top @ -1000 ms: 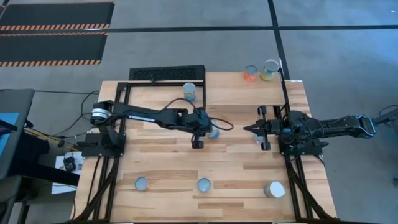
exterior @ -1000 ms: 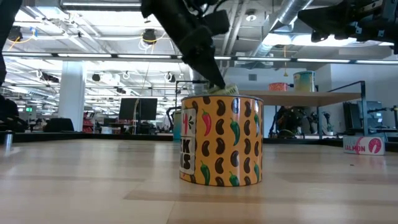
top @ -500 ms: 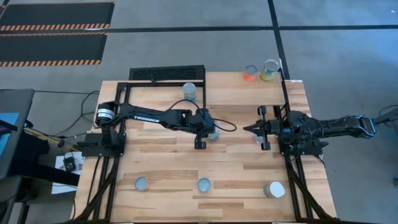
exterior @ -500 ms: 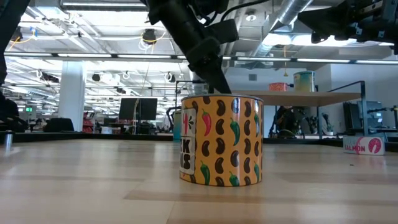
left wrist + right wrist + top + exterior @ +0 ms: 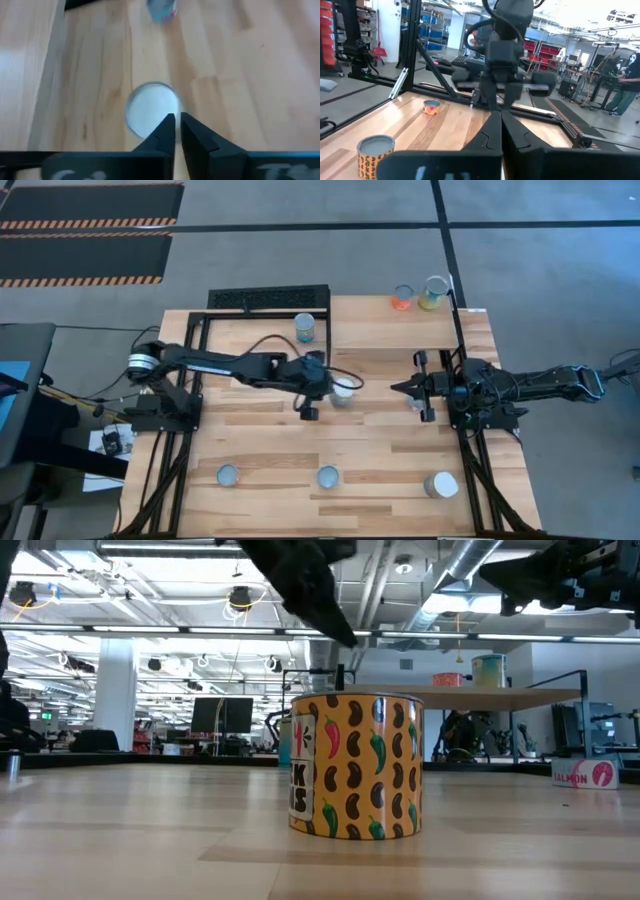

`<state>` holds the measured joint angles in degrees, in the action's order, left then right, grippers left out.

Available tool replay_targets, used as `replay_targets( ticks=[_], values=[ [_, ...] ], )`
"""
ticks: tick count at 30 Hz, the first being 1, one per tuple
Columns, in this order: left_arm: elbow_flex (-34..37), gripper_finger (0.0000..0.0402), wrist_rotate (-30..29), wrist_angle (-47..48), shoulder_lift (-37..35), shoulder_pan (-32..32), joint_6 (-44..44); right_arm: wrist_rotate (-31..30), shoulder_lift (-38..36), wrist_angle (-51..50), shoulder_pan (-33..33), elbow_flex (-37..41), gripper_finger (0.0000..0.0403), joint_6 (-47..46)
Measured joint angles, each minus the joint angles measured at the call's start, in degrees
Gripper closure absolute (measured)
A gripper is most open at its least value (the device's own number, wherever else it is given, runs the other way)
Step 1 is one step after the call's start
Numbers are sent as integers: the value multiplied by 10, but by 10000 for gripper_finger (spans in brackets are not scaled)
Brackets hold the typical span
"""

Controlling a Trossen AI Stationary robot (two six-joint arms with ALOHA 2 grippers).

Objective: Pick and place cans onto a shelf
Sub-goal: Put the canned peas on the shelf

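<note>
A can with a silver top (image 5: 343,390) stands on the tabletop at mid table; it also shows in the left wrist view (image 5: 150,108). My left gripper (image 5: 328,388) is shut and hovers just left of it, fingertips (image 5: 170,127) over its rim, apart from it. My right gripper (image 5: 395,387) is shut and empty, held above the table to the can's right. The shelf (image 5: 500,697) at the far right carries an orange can (image 5: 402,298) and a green one (image 5: 433,293). A blue can (image 5: 305,328) stands at the far side.
Three cans stand along the near edge: one on the left (image 5: 228,475), one with a bean-and-pepper label (image 5: 328,477) (image 5: 355,765), one on the right (image 5: 440,485). Black frame rails (image 5: 190,380) run down both table sides. Bare planks lie between the middle and the near row.
My left gripper has drawn back toward the table's left edge and risen, away from the mid-table can. The can's silver top, covered by the gripper before, now shows. The can has come down from where it was. My right arm has kept still.
</note>
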<state>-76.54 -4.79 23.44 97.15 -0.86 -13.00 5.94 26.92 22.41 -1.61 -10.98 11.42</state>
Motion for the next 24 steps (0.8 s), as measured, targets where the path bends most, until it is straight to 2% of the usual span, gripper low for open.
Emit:
replay_targets(
  ticks=[2,5,9,14,19,24],
  values=[
    [53,398,20,-39,-38,-1,20,-1,0,0,0,0,396,-1],
    [155,395,39,-154,-101,-4,42,-24,4,-1,1,0,397,-5],
    [295,397,43,-315,-165,-12,83,-60,26,3,1,-1,398,-20],
    [434,401,41,-476,-218,-31,113,-63,80,4,1,-29,398,-44],
    [516,401,46,-571,-242,-57,113,-73,171,3,11,-70,398,-54],
    [533,401,37,-579,-240,-94,111,-93,274,-21,29,-123,396,-81]
  ],
)
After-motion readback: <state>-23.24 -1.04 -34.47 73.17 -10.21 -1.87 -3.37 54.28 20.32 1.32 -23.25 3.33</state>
